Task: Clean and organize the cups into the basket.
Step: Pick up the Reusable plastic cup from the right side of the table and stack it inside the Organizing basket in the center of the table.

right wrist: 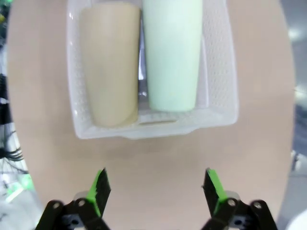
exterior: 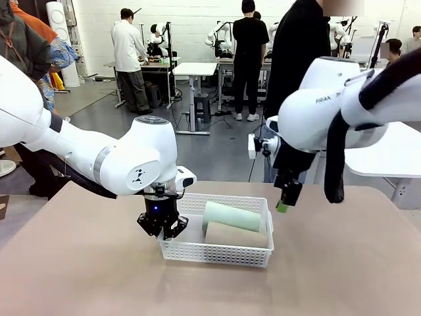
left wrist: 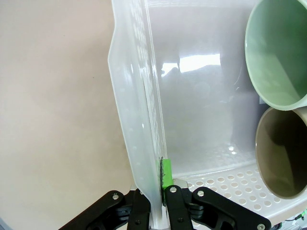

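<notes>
A tan table (exterior: 79, 263) fills the lower frame. At its centre the white basket (exterior: 217, 253) holds a green cup (exterior: 231, 215) and a brown cup (exterior: 237, 235) lying flat. The left gripper (exterior: 162, 227) clamps its left wall; the right gripper (exterior: 283, 204) hangs spread, centre right.

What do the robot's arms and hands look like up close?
The left arm and right arm are smooth, rounded white shells; a thick black cable sleeve runs along the right one. The left hand and right hand are black, two-fingered, with bright green pads. A small blue light glows above the left hand.
</notes>
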